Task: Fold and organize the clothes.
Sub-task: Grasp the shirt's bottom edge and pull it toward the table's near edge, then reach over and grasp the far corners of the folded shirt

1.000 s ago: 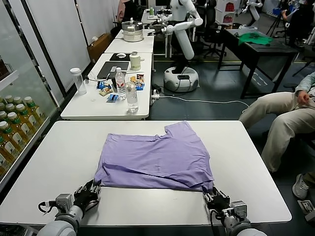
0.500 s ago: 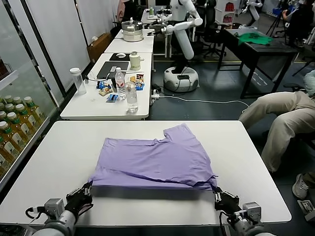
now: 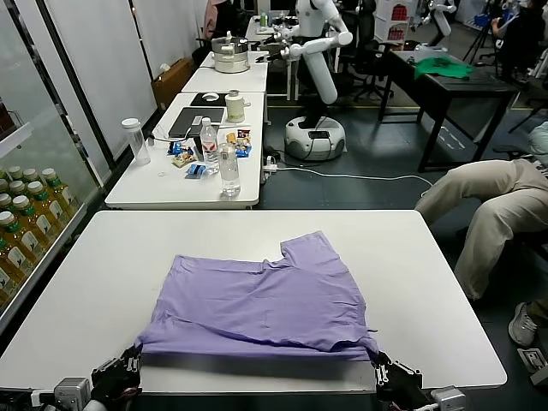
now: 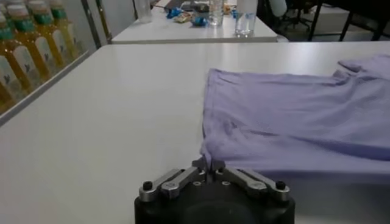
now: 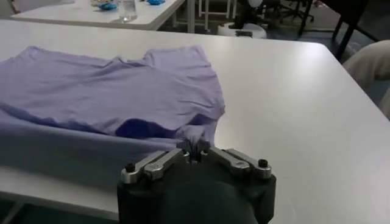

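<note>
The lavender T-shirt [image 3: 261, 295] lies folded on the white table [image 3: 94, 282], plain side up, one sleeve pointing to the far side. My left gripper [image 3: 130, 358] is at the table's near edge, shut on the shirt's near left corner [image 4: 210, 159]. My right gripper [image 3: 383, 366] is at the near edge too, shut on the near right corner [image 5: 194, 145]. Both corners are lifted a little and the near hem hangs stretched between them above the table. The shirt also shows in the left wrist view [image 4: 292, 115] and the right wrist view [image 5: 116, 91].
A second table [image 3: 188, 171] behind holds bottles, a jar and snacks. Shelves of yellow drink bottles [image 3: 26, 214] stand at the left. A seated person's legs [image 3: 488, 201] are at the right. Another robot [image 3: 317, 77] stands farther back.
Both grippers have moved back toward the near edge, pulling the shirt's near hem with them. The shirt has slid nearer and its near edge has lifted.
</note>
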